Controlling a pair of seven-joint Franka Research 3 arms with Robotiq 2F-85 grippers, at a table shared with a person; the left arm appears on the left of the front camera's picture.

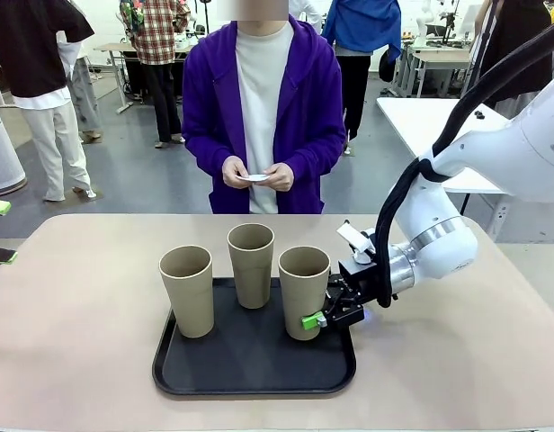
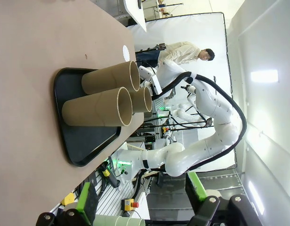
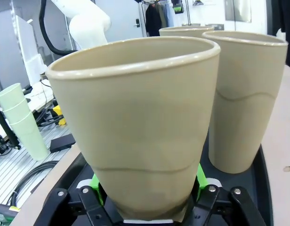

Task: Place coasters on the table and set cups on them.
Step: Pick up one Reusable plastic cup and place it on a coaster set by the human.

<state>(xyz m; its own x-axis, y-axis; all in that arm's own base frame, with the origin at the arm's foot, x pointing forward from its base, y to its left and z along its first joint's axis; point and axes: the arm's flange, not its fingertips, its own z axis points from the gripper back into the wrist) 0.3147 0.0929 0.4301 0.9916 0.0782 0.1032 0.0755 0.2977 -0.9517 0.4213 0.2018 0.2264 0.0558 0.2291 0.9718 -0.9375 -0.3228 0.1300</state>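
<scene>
**Three cups on a tray, one grasped.** Three cups stand upright and close together on a black tray [image 1: 250,364]. The tray lies on the counter [image 1: 79,315] near the robot's edge, about midway along it.

- **Cups:** The left cup [image 1: 187,290] stands at the tray's left side. The middle cup [image 1: 251,264] stands towards its far edge. The right cup [image 1: 304,290] stands by its right edge.
- **Right pincer:** The right pincer [image 1: 318,317] reaches in level from the counter's right side. It is clamped on the right cup low on the wall, just above the base. In the right wrist view a green pad [image 3: 95,183] presses against each side of this cup.
- **Left pincer:** The left pincer [image 2: 139,190] is well apart from the tray. Its jaws are spread wide with nothing between them, and its fingers point towards the cups from the counter's left end.
- **Person:** At the counter's far edge a person holds one white coaster [image 1: 254,177] between both hands [image 1: 279,176]. The coaster is at waist height, above the counter and not touching it.
</scene>
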